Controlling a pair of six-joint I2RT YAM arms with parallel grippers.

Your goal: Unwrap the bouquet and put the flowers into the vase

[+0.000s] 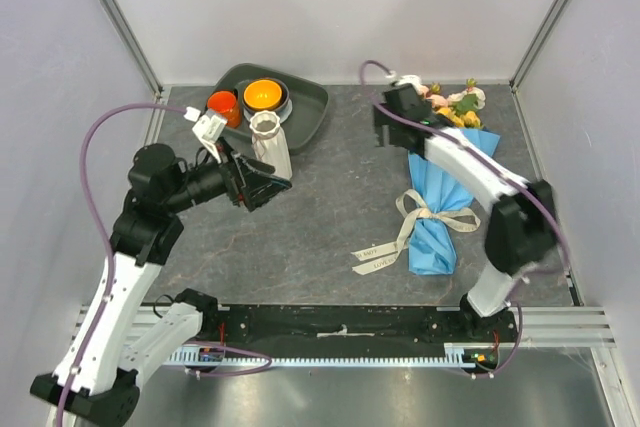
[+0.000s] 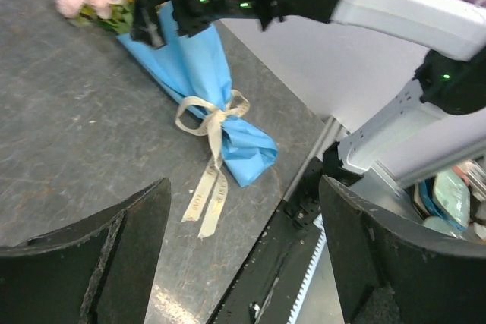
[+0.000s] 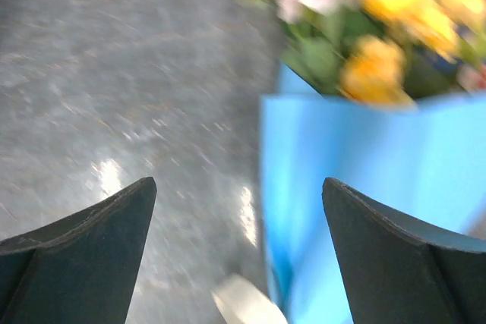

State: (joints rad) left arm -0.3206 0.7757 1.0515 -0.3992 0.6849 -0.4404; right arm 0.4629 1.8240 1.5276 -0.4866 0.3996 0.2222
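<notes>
The bouquet (image 1: 440, 212) lies near-to-far, blooms far. The right gripper (image 3: 237, 187), jaws spread, hovers seemingly over that far end; the left gripper (image 2: 243, 184), also spread, is well away.

Quick tally: one bouquet (image 2: 199, 66), so a single blue paper cone (image 1: 432, 239) and a single cream ribbon (image 1: 415, 217). Its flowers (image 1: 452, 105) come in two colours, pink and yellow, but they're too bunched and blurred to count. Next we've got one white vase (image 1: 272, 147), one dark grey tray (image 1: 316, 107) and two orange pieces, one wide bowl (image 1: 262, 95) and one smaller cup (image 1: 224, 107). And it's two arms, each with one two-fingered gripper: the left gripper (image 2: 244, 195) and the right gripper (image 3: 239, 187).
</notes>
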